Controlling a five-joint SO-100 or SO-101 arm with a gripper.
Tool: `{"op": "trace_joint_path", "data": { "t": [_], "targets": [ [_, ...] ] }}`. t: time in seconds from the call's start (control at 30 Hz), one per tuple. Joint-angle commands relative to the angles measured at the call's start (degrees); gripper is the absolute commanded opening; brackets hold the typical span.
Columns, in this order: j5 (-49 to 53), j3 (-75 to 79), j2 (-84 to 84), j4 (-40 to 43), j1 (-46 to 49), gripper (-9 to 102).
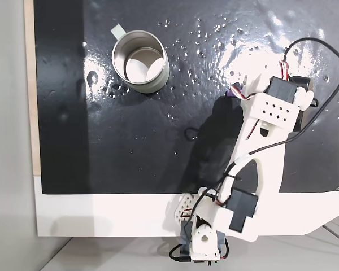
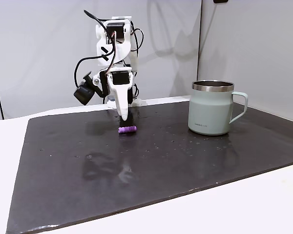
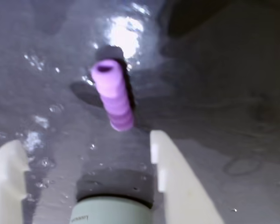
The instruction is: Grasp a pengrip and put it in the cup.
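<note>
Claw open, low | pengrip on mat, just ahead

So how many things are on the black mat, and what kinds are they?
Pengrip: 1, small and purple, lying on the mat under the tool.
Cup: 1, a metal mug with a handle, standing upright.
Black mat: 1, under both.
Total: 3 things, or 2 not counting the mat.

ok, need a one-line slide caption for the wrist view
Wrist view: open gripper poised over the purple pengrip lying on the wet black mat, the cup visible beyond.
</note>
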State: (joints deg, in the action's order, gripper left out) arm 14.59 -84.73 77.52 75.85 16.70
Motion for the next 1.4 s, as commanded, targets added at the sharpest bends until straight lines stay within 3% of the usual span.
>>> {"op": "trace_joint_path", "data": {
  "t": [0.0,0.9,1.23,1.37],
  "targets": [
    [1.23,5.19,-1.67,-0.35,0.70,27],
    [3.87,-5.62,-5.01,-10.90,-2.72,22],
    [4.48,-5.36,-7.03,-11.60,-1.67,2],
    [4.48,-4.92,-7.12,-11.51,-1.49,0]
  ]
}}
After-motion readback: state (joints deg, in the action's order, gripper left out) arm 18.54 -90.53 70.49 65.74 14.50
